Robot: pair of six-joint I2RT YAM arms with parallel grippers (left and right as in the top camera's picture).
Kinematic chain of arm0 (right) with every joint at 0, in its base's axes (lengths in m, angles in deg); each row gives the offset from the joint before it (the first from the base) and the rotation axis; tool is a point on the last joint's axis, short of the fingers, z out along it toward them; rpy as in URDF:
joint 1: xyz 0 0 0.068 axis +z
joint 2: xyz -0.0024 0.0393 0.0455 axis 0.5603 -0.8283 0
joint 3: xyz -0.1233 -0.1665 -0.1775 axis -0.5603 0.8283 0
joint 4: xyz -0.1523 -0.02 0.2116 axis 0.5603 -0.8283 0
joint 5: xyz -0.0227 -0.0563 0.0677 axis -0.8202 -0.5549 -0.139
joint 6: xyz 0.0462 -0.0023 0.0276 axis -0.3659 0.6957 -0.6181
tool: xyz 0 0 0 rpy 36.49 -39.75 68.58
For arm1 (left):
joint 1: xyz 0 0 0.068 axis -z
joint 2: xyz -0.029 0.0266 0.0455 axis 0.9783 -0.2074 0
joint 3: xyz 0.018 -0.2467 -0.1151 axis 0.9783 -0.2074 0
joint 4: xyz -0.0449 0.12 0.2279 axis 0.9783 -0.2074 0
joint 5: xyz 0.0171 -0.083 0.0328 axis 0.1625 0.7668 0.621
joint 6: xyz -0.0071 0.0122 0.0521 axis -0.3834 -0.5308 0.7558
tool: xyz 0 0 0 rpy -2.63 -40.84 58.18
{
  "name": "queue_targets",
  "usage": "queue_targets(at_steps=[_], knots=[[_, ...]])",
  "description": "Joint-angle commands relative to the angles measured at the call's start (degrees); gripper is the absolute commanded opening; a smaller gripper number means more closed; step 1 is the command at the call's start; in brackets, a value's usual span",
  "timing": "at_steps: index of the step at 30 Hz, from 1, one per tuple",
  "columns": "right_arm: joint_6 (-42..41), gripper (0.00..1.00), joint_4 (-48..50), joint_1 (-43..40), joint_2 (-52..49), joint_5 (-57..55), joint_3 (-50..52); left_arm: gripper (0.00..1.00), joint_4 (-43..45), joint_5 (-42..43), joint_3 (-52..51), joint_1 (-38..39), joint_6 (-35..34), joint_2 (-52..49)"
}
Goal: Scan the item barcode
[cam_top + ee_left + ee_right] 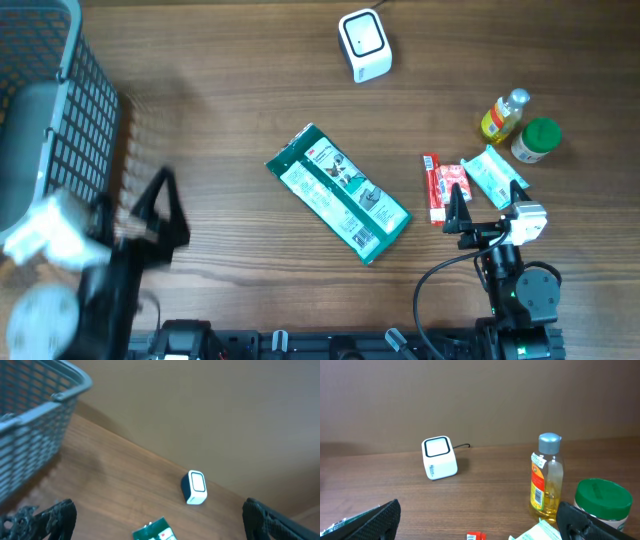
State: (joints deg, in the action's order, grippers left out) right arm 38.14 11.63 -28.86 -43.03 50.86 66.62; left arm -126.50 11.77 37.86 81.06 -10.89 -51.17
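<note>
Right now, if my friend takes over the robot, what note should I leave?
Left gripper: open, empty, by the basket.
Right gripper: open, empty, by the small packets.
Scanner at the far edge; green pack mid-table; bottle and jar at right.
Done: nothing is held yet.
To do: pick an item, show its barcode to the scanner.

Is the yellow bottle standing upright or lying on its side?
Upright. In the right wrist view the bottle stands on its base, cap on top, beside the green-lidded jar.
</note>
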Motion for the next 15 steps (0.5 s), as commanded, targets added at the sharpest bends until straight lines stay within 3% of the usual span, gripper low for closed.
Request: queue_targets(at_steps=[1, 9, 15], knots=[[0.55, 1.0, 0.15, 0.2, 0.5, -0.76, 0.07, 1.0, -2.16, -2.49, -3.89, -0.98, 0.61, 7.28], [0.55, 1.0, 0.15, 0.2, 0.5, -0.76, 0.07, 1.0, 1.88, -2.51, -18.49, -2.62, 0.59, 24.52], [0.55, 1.0, 0.15, 0.2, 0.5, -0.76, 0.07, 1.0, 26.69, -1.99, -30.88, -2.67, 0.42, 25.11]])
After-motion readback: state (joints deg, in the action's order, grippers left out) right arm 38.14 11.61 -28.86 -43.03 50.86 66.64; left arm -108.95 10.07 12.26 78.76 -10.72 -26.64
